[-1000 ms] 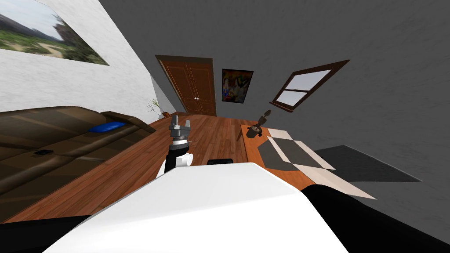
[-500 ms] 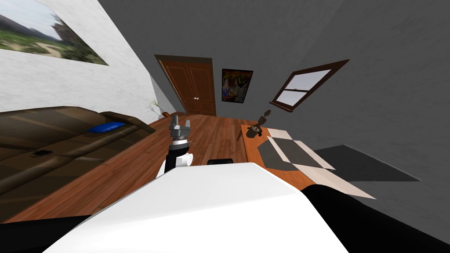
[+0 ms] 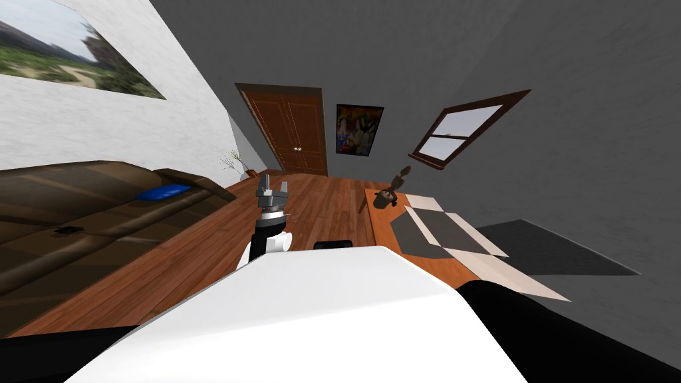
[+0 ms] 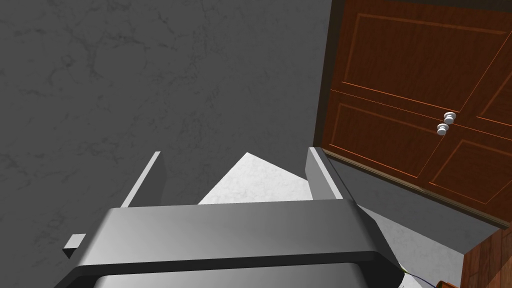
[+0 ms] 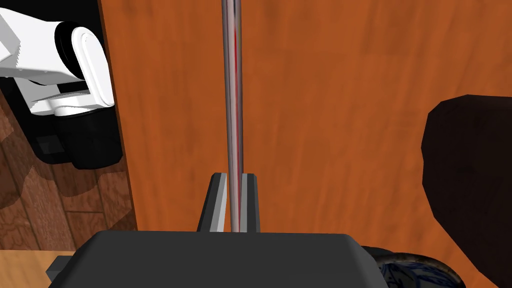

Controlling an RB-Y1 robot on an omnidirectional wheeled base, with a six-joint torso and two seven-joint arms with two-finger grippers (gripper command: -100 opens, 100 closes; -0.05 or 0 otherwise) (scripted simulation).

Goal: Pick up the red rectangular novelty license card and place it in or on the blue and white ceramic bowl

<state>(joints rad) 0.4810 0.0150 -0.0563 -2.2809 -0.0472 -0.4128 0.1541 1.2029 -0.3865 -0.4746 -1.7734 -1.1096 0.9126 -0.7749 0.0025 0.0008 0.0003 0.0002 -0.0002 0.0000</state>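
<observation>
My right gripper (image 5: 233,200) is pinched narrow on the thin card (image 5: 233,100), seen edge-on with a red streak, above the orange wooden table (image 5: 325,100), where the blue and white bowl (image 5: 415,272) peeks out beside the gripper's body, a dark brown lump (image 5: 475,175) sits just past it, and my left gripper (image 3: 274,182) hangs wide apart above the wooden floor (image 3: 199,253).

Looks like a home living room: brown sofa (image 3: 80,213), wood floor (image 3: 199,256), panelled double door (image 3: 296,133), window (image 3: 465,133), framed painting (image 3: 359,129) on the wall.
</observation>
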